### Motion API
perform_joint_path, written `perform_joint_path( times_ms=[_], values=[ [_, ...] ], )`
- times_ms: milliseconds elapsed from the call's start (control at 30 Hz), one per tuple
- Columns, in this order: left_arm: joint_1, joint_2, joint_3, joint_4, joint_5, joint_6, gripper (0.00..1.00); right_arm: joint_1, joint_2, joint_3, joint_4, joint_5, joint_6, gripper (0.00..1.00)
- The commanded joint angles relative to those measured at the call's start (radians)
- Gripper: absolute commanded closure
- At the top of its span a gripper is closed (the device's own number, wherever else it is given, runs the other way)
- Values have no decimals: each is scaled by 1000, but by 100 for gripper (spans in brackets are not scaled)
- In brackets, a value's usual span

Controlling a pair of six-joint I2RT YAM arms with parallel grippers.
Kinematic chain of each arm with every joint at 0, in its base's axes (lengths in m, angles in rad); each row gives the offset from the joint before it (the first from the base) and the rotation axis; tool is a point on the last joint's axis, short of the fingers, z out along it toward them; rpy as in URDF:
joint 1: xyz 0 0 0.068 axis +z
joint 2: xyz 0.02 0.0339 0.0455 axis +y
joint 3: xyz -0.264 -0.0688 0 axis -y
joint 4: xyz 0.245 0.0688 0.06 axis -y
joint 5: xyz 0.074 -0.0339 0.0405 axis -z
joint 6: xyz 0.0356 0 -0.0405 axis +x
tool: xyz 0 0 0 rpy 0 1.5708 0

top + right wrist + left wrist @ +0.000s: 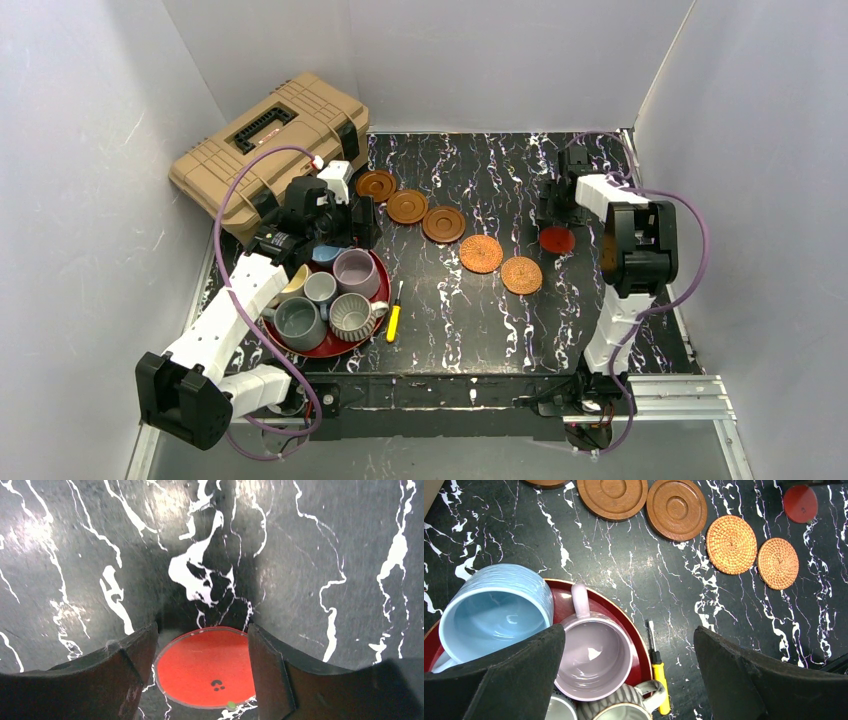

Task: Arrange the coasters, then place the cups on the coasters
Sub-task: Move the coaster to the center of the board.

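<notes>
Surface: black table (480, 320) with white marble veining, enclosed by plain pale grey walls (90, 150).
Far left corner: tan toolbox (270, 140).
Diagonal row across the table: three wooden coasters (407, 207), two woven coasters (500, 264), one red coaster (557, 239).
Near left: red tray (335, 347) holding all the mugs (356, 272), with a yellow screwdriver (394, 322) beside it.
Left gripper (629, 630): jaws spread wide, empty, above the tray.
Right gripper (202, 630): jaws apart, flanking the red coaster, which lies flat. Contact cannot be told.
</notes>
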Motion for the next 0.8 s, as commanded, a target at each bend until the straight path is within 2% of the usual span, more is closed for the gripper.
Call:
perform_joint_path(
  times_ms=[0, 767],
  values=[
    [4, 0, -1, -15, 7, 10, 1, -3, -39, -109, -57, 56, -9, 26],
    [4, -15, -4, -11, 21, 4, 1, -3, -263, -379, -90, 140, 59, 28]
  ],
)
